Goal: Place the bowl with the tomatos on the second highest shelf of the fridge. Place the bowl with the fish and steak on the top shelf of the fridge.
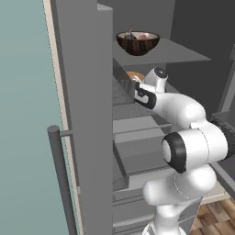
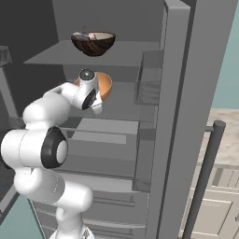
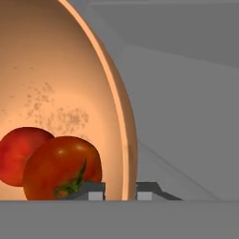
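Note:
The orange-tan bowl with the tomatos (image 3: 70, 93) is inside the open fridge (image 1: 82, 114), over the second highest shelf (image 2: 123, 100). Its rim also shows past my wrist (image 2: 106, 86) (image 1: 134, 75). Two red tomatos (image 3: 60, 168) lie in it. My gripper (image 3: 120, 193) is shut on the bowl's rim, one fingertip inside and one outside. Whether the bowl rests on the shelf I cannot tell. The dark brown bowl (image 1: 137, 42) (image 2: 93, 42) with the fish (image 2: 83, 34) and steak (image 1: 144, 36) stands on the top shelf (image 1: 179, 53).
The fridge doors stand open on both sides, each with a long bar handle (image 1: 57, 174) (image 2: 205, 172). A clear door bin (image 2: 149, 86) hangs right of the bowl. Lower shelves and drawers (image 2: 107, 140) lie beneath. Wooden floor (image 1: 215, 215) shows at the bottom.

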Available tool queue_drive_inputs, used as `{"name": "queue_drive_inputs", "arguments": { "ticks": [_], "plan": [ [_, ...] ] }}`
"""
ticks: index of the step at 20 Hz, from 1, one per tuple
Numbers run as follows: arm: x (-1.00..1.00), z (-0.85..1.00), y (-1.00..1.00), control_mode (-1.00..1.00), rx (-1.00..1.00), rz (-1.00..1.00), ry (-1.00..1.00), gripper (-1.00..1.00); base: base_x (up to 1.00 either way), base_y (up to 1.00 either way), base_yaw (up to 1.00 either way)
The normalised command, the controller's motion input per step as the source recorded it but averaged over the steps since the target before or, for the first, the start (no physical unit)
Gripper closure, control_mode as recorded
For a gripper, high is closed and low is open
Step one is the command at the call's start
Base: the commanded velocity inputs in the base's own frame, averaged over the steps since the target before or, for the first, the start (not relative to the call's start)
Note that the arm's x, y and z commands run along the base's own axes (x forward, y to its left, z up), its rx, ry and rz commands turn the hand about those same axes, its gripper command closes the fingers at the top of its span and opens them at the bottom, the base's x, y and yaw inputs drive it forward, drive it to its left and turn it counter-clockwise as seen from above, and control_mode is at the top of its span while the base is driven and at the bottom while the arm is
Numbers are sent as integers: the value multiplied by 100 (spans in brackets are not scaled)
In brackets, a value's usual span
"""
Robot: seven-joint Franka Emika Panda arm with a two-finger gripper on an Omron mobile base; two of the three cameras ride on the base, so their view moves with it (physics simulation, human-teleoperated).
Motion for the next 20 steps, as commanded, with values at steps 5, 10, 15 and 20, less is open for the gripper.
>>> {"name": "queue_drive_inputs", "arguments": {
  "ticks": [5,10,15,20],
  "plan": [
    [-14,11,1,-100,0,-1,0,-100,0,0,0],
    [-81,50,0,-100,3,-3,-15,-100,0,0,0],
    [-100,71,0,-100,2,-4,-24,-100,0,0,0],
    [-100,57,-8,-100,0,-2,-21,-100,0,0,0]
  ]
}}
